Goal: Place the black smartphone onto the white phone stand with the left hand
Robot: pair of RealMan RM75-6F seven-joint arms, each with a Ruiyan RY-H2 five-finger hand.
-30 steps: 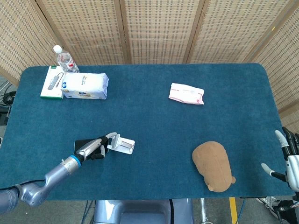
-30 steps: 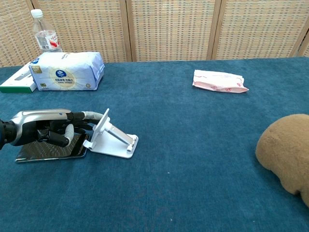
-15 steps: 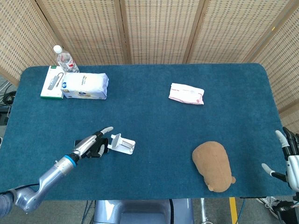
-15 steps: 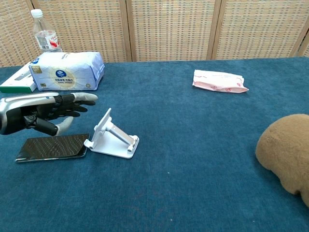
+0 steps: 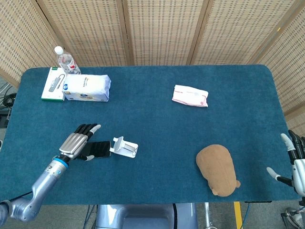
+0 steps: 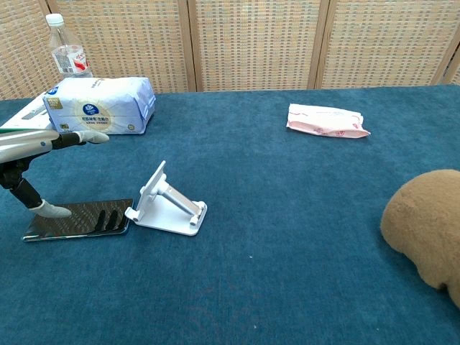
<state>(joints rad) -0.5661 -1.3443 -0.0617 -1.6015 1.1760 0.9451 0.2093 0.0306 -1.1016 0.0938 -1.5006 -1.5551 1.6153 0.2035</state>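
step: grasp phone | left hand [image 5: 78, 141] spread, empty, hovering over phone [image 6: 79, 218] | phone flat on tabletop below hand, touching stand [image 6: 169, 206] beyond fingertips | advice: lower, pinch long edges, lift before tilting onto stand

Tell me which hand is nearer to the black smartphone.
Left. The left hand hovers over the black smartphone; the right hand is off the table's far right edge.
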